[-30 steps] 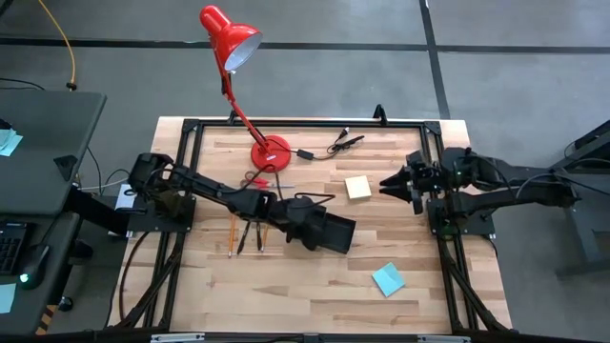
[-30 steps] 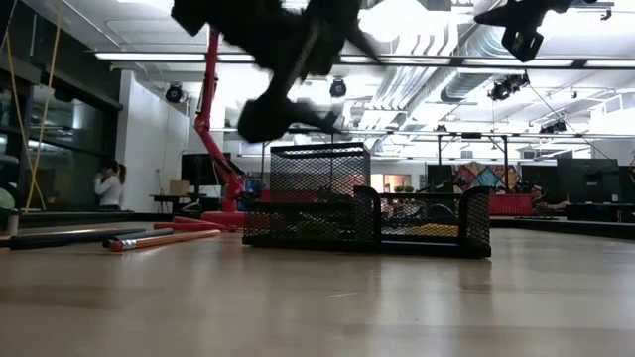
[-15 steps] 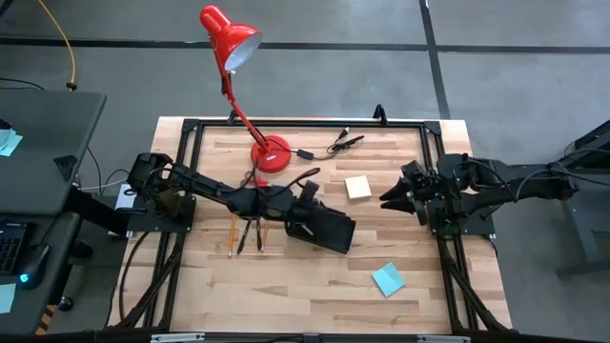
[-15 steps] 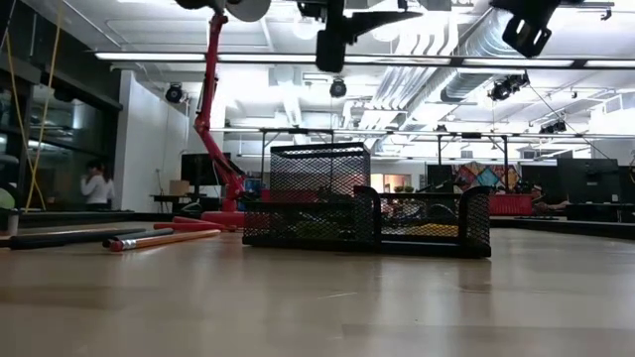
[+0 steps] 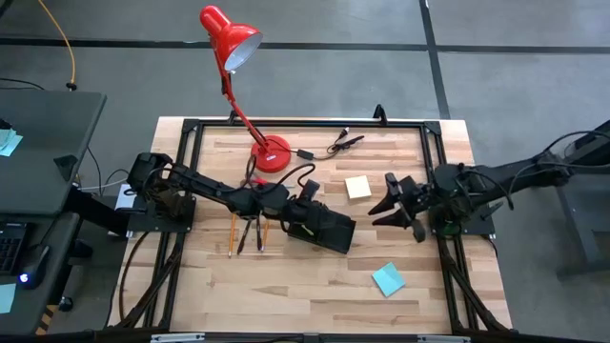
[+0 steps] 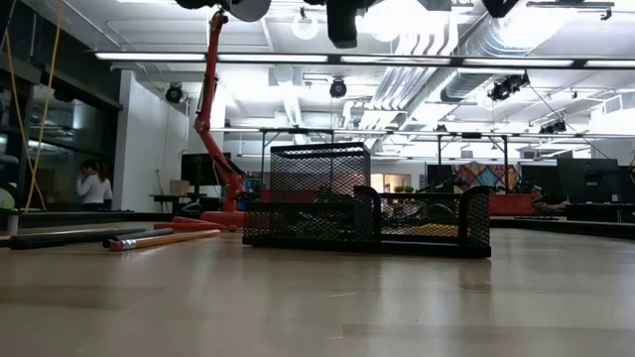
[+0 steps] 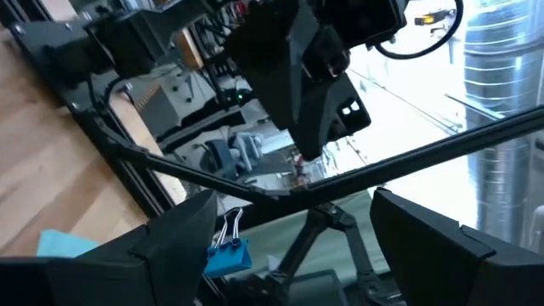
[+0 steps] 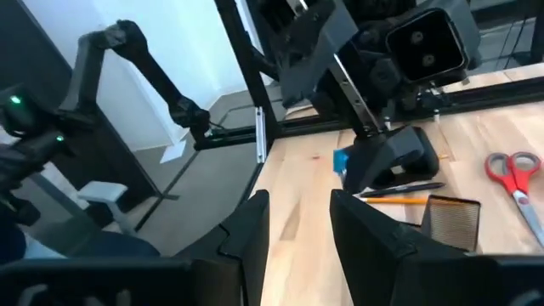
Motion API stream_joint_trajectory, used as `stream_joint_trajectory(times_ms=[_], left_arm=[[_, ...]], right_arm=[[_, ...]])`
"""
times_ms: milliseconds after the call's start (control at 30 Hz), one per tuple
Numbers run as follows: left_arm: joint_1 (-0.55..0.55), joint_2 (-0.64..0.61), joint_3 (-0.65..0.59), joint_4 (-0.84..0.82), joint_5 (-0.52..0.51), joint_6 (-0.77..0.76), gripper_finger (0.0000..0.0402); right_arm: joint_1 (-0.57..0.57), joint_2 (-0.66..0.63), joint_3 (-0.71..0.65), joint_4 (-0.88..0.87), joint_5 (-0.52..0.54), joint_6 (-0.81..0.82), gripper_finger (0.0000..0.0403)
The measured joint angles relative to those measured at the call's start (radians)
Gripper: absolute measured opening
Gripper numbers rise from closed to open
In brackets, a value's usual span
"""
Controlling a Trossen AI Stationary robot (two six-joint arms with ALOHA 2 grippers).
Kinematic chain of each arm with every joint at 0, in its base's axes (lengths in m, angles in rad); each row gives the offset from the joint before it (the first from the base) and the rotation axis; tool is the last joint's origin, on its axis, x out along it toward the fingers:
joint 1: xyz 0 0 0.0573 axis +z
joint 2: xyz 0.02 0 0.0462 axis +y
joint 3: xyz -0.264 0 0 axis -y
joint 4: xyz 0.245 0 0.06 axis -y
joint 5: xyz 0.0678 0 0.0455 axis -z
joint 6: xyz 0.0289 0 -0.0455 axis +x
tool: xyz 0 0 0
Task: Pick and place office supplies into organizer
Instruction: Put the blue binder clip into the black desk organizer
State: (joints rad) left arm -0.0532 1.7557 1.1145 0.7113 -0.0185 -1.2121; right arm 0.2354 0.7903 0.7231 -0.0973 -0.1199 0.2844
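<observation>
— Where are the pincers?

— My right pincer [image 5: 385,201] hangs above the wooden counter [image 5: 315,276], fingers apart, nothing between them. The pale yellow square sticky pad [image 5: 357,187] lies near it at ten o'clock, the teal-blue pad [image 5: 388,279] at six. My left pincer [image 7: 289,208] is spread wide, with a blue binder clip caught on one finger, raised over the black mesh organizer [image 6: 367,213].

— And the rest?

— Orange-yellow pencils and dark pens [image 5: 246,233] lie at nine o'clock from the organizer.

— Anything unclear?

— From above, the left pincer and the organizer merge into one dark shape. My left arm partly covers the red-handled scissors [image 8: 514,174].
</observation>
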Motion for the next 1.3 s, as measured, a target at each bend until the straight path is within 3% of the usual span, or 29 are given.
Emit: stream_joint_trajectory(times_ms=[333,1300], left_arm=[[0.001,0.0,0.0,0.045,0.0,-0.002,0.0299],[0.001,0.0,0.0,0.049,-0.004,-0.032,0.0299]], right_arm=[[0.001,0.135,0.0,0.133,0.015,-0.073,0.0126],[-0.03,0.171,-0.001,0.225,0.041,-0.172,0.0127]])
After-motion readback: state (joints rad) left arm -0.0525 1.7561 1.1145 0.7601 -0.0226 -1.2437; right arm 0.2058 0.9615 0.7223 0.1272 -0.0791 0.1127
